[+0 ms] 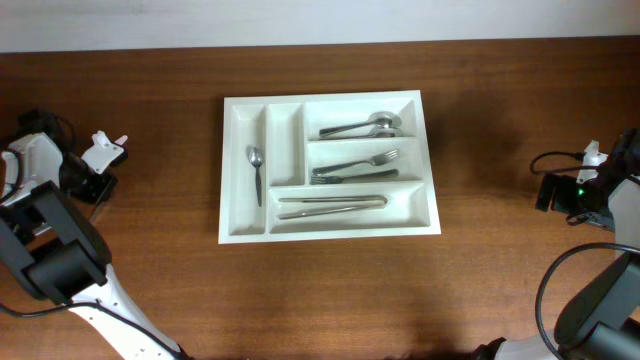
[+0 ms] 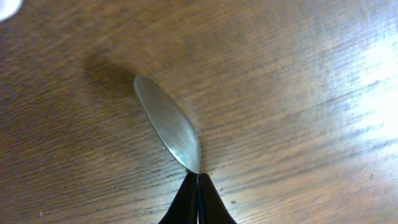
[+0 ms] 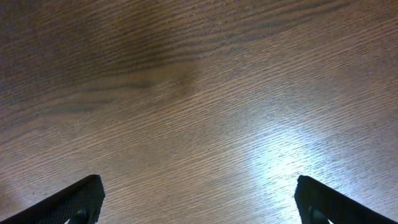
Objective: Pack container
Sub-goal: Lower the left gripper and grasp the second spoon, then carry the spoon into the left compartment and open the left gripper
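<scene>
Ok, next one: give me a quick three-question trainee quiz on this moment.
1. True or false: the right gripper holds a fork.
2. Which compartment of the container holds nothing? A) leftmost narrow B) second narrow C) top long
3. What is the left gripper shut on?
Key: 1 false, it is open and empty; 2 B; 3 a flat metal utensil.
</scene>
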